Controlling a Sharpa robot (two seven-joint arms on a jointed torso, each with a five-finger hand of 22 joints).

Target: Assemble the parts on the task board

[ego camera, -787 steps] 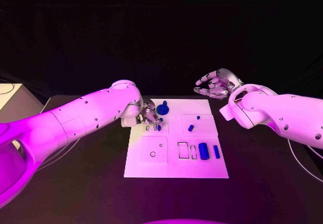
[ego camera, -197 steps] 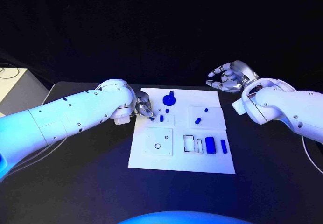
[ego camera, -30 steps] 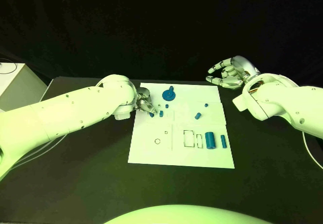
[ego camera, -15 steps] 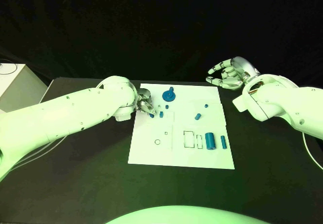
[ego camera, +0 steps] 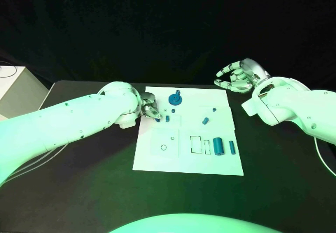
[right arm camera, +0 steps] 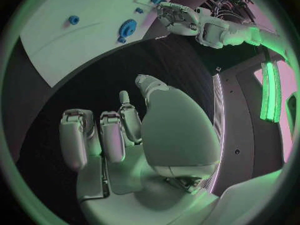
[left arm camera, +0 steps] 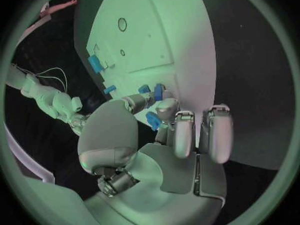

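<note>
At the left of the head view, the left hand (ego camera: 151, 109) hangs over the upper left corner of the task board (ego camera: 189, 162), which lies in the middle of the black bench (ego camera: 84, 194). The left wrist view shows its fingers (left arm camera: 167, 107) curled in and pinching a small blue peg (left arm camera: 153, 120), probably held low so that the peg can be set into a nearby socket. A second blue peg (ego camera: 168, 118) stands just beside the hand. Further right, near the board's top edge, lies a blue gear (ego camera: 174, 100), with a short blue piece (ego camera: 206, 121) right of centre. Lower down, a blue cylinder (ego camera: 218, 145) and a thin blue bar (ego camera: 232, 147) lie side by side next to empty rectangular slots, seemingly still waiting to be fitted. At the upper right, the right hand (ego camera: 238, 77) is raised beyond the board's far corner, fingers loosely spread and holding nothing, apparently parked clear of the work.
</note>
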